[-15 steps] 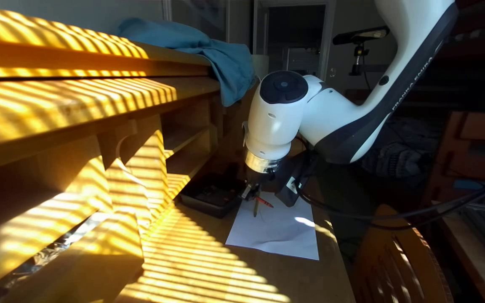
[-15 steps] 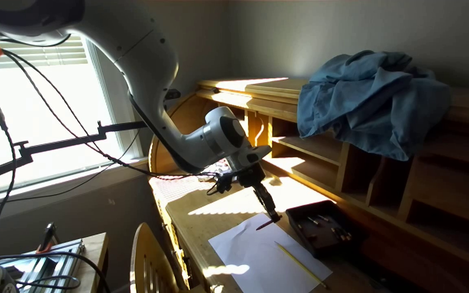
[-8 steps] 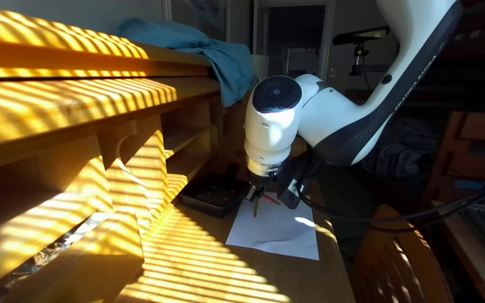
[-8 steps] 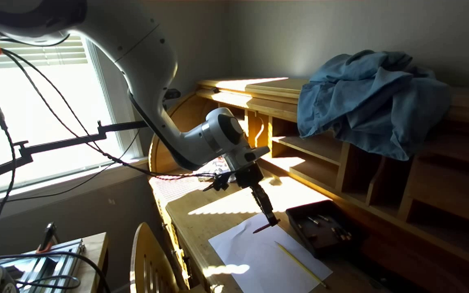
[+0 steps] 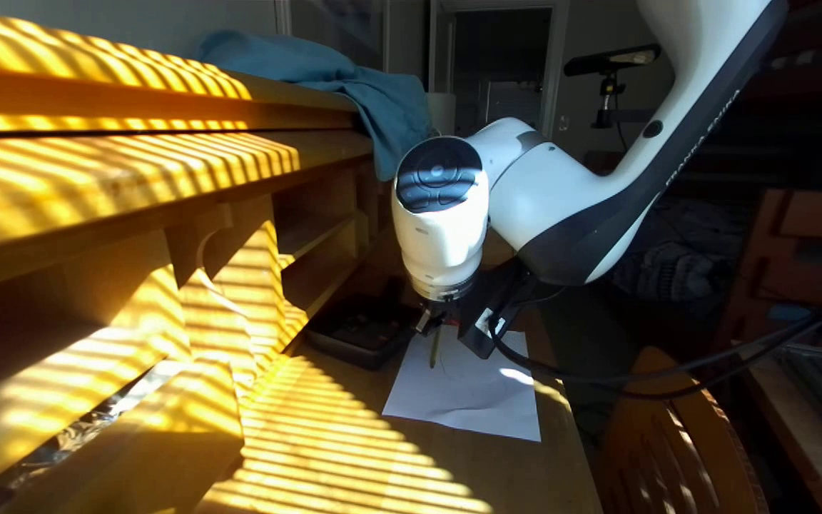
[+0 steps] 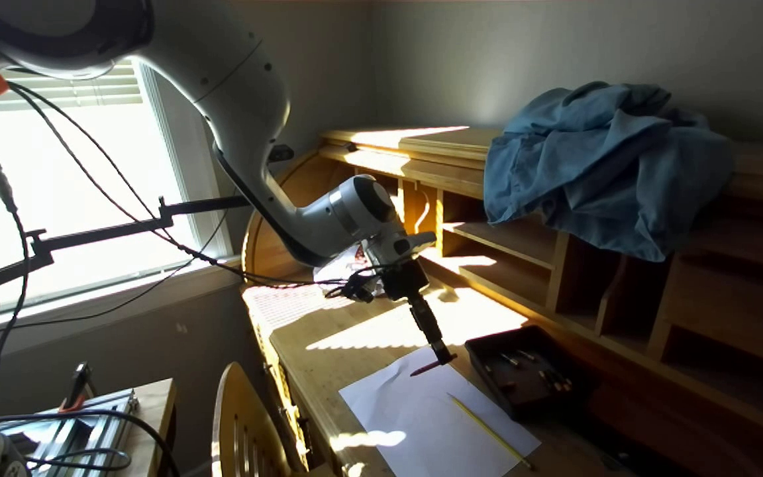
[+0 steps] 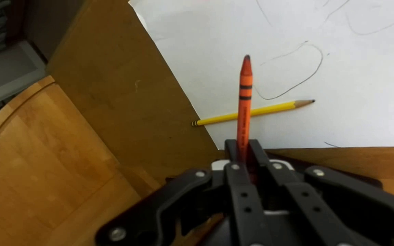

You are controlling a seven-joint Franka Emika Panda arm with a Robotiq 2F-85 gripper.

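**A:** hang on, what's the gripper [image 7: 243, 147] doing? jaws spread or what?

**B:** nah, they're pinching a crayon [image 7: 245, 102], an orange-red one. Wrist view shows its back part tucked right between the fingertips.

**A:** ok, which way's it pointing?

**B:** Toward 12 o'clock in the wrist view, dark tip farthest from the jaws. That's the bit that matters imo. In an exterior view the fingers come down toward 5 o'clock while the crayon [image 6: 426, 369] pokes off toward 8, so its long axis sits at an angle to them, not in line.

**A:** is the tip on the paper [image 7: 357, 118]?

**B:** Over it, yeah. Touching, honestly can't tell.

**A:** and the pencil [image 7: 279, 107]?

**B:** Lying on the paper, eraser past the edge toward 9 o'clock, point toward 3. The crayon passes in front of it in the wrist view, but they look apart from outside: pencil's at 5 o'clock from the gripper there. The tray [image 6: 495, 389] is between 3 and 4, so the crayon's tip faces away from it.
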